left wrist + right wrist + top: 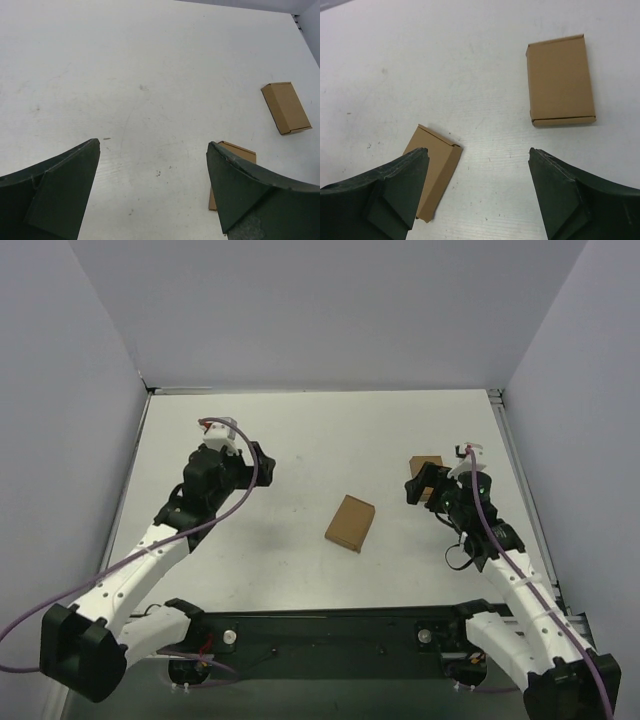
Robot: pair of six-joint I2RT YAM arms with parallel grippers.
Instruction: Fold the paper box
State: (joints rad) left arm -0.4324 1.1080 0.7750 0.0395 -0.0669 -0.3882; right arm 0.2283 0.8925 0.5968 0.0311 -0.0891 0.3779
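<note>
The paper box (350,523) lies flat near the middle of the white table, a closed brown rectangle with a tucked flap edge. In the right wrist view it (561,80) lies at the lower left, partly behind the left finger. In the left wrist view it (240,154) is mostly hidden behind my right finger. My left gripper (264,466) is open and empty, to the left of the box and apart from it; its fingers frame bare table (153,145). My right gripper (412,485) is open and empty, to the right of the box (478,151).
A narrower plain brown cardboard rectangle (427,462) lies by my right gripper, ahead and to the right in its wrist view, and shows far right in the left wrist view (286,107). Grey walls enclose the table. The black base rail (330,625) runs along the near edge.
</note>
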